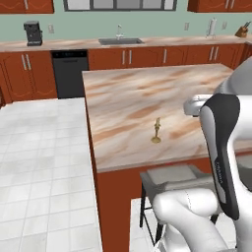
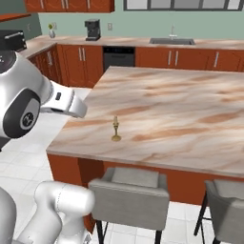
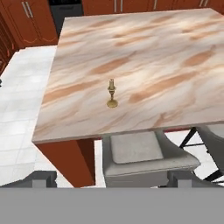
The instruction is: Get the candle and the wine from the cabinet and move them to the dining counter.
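The candle point(image 1: 156, 131) point(image 2: 116, 129) point(image 3: 112, 93), a small cream stick in a brass holder, stands upright on the dining counter point(image 1: 147, 93) point(image 2: 181, 119) point(image 3: 144, 61), near its front edge. My gripper point(image 3: 113, 178) hangs open and empty above the stool side of the counter, well short of the candle. Its two dark fingertips point(image 3: 43, 178) stand wide apart with nothing between them. The wine is out of view. A red-brown plank of the cabinet point(image 2: 12, 17) juts in at the far top left against the green wall.
Grey stools point(image 2: 128, 190) point(image 3: 140, 153) stand along the counter's near side. The wall counter with a sink point(image 1: 120, 42), a dishwasher point(image 1: 70, 71) and a coffee machine point(image 1: 33, 33) runs along the back. White tiled floor point(image 1: 39, 162) lies to the left.
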Tool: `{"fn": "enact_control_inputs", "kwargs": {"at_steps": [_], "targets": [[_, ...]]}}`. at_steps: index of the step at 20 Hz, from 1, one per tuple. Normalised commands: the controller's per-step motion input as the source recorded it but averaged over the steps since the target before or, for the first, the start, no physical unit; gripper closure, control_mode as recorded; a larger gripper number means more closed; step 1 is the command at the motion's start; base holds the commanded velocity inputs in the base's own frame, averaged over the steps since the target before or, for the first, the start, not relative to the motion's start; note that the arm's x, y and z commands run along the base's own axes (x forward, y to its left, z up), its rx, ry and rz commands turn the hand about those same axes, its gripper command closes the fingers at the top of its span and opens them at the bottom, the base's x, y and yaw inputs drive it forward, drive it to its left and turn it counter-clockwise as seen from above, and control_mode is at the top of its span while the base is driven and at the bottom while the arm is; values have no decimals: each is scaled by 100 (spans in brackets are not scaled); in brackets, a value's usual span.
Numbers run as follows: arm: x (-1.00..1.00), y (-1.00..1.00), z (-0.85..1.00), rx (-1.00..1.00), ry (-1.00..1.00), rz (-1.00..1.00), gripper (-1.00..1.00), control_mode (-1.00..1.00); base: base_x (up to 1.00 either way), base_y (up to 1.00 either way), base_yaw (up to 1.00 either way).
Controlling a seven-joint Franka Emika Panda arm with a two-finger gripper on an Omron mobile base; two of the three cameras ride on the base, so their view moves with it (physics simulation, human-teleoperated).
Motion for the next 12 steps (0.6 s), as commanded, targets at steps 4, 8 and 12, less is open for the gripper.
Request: {"fn": "enact_control_inputs", "kwargs": {"at_steps": [4, 8, 12], "targets": [[0, 0, 0, 0, 0, 0, -100, 100, -100, 60, 16], [0, 0, 0, 0, 0, 0, -100, 100, -97, 100, 52], [0, 0, 0, 0, 0, 0, -100, 100, -69, 100, 74]]}}
